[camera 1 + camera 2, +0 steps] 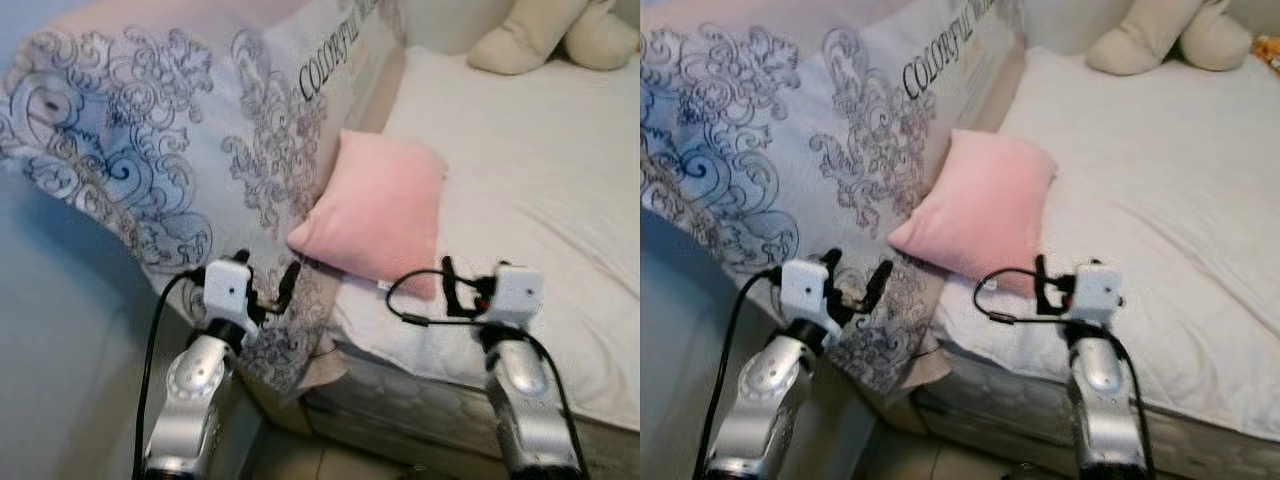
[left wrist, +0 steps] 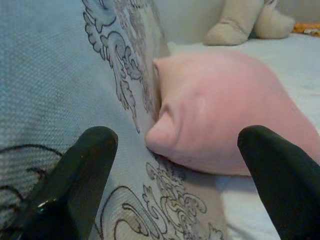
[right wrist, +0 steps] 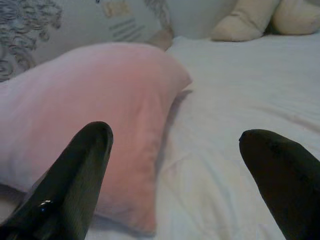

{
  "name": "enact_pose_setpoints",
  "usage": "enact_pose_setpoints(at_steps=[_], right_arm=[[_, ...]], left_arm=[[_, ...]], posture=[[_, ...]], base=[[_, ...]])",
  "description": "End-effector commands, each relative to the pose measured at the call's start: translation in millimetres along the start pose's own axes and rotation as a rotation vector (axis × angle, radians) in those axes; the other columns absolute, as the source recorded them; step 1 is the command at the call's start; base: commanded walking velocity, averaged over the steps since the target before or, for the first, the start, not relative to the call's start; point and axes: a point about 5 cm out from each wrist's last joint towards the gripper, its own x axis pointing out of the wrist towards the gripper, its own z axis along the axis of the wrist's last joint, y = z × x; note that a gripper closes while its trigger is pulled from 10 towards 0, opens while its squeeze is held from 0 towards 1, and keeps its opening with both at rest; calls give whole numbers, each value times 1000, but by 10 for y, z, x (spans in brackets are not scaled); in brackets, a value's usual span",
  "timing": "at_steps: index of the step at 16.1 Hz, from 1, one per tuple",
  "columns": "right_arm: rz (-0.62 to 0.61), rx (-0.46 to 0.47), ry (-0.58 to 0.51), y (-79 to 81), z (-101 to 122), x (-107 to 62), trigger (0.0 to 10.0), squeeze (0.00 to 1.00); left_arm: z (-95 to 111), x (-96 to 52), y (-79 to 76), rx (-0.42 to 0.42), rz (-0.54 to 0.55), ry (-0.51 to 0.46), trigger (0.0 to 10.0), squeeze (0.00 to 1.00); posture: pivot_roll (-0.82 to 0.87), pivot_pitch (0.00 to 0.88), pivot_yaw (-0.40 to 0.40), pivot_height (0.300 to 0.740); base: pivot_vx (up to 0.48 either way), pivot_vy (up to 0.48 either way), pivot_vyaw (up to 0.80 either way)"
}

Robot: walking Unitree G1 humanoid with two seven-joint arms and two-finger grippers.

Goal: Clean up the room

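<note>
A pink pillow (image 1: 382, 205) lies at the near left corner of the bed's white sheet (image 1: 540, 190), leaning against a pale blue patterned quilt (image 1: 170, 140) that hangs over the bed's left side. My left gripper (image 1: 268, 275) is open in front of the quilt, just below and left of the pillow's lower corner (image 2: 160, 137). My right gripper (image 1: 456, 290) is open at the bed's near edge, just right of the pillow (image 3: 100, 100). Nothing sits between either pair of fingers.
A beige plush toy (image 1: 550, 35) rests at the far end of the bed. The mattress side (image 1: 400, 395) and a strip of floor (image 1: 300, 455) lie below my arms. A blue-grey wall (image 1: 60, 330) is on the left.
</note>
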Motion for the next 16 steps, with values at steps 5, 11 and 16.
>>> enact_pose_setpoints(at_steps=[5, 11, 16], right_arm=[[31, 7, 1, 116, 6, 146, 10000, 0], [61, -24, -17, 185, 59, 266, 10000, 0], [101, -34, -31, 220, 130, 361, 10000, 0]], left_arm=[[93, 53, -79, -8, -65, -55, 10000, 0], [94, 171, -27, 11, -41, -44, 10000, 0], [83, 214, -58, -17, -10, -51, 10000, 0]], posture=[[-160, 0, 152, 740], [-159, 0, 153, 740], [-187, 0, 141, 740]], base=[[0, -465, 0], [0, -459, -196], [0, -422, 0]])
